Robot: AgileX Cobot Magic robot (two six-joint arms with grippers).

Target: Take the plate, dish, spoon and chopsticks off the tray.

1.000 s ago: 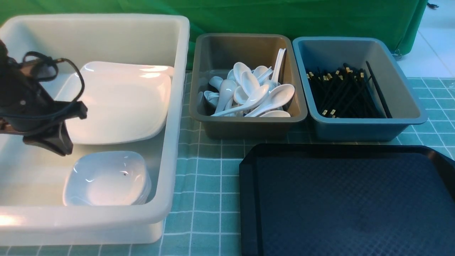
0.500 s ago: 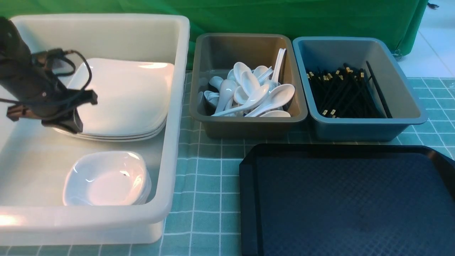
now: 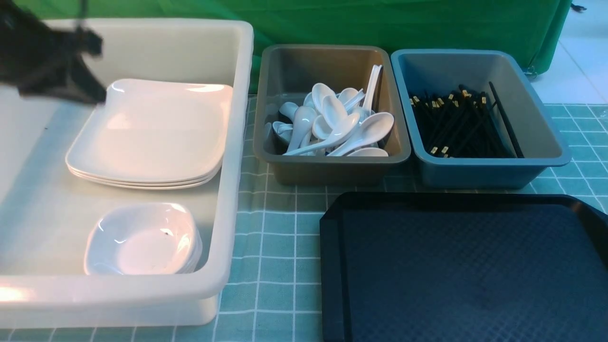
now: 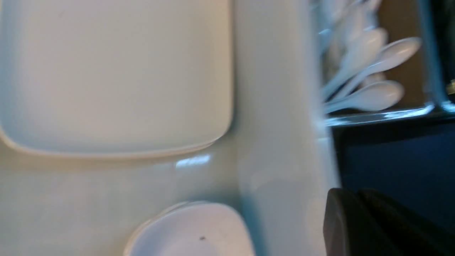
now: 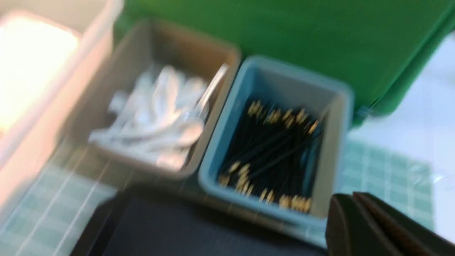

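The left end effector (image 3: 71, 88) hangs blurred, apparently clamped shut and empty, just above the far left corner of the large glossy white rounded-square plate (image 3: 152, 135). The plate lies flat atop a stack in the big white plastic tub (image 3: 232, 142), off the wide black rectangular tray (image 3: 465, 266). The right end effector (image 5: 355, 227) is closed, empty.

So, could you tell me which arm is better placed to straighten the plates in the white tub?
Left, probably. The left gripper, shut and empty, hovers over the white tub beside the plates; the right gripper is off by the blue tub and the tray.
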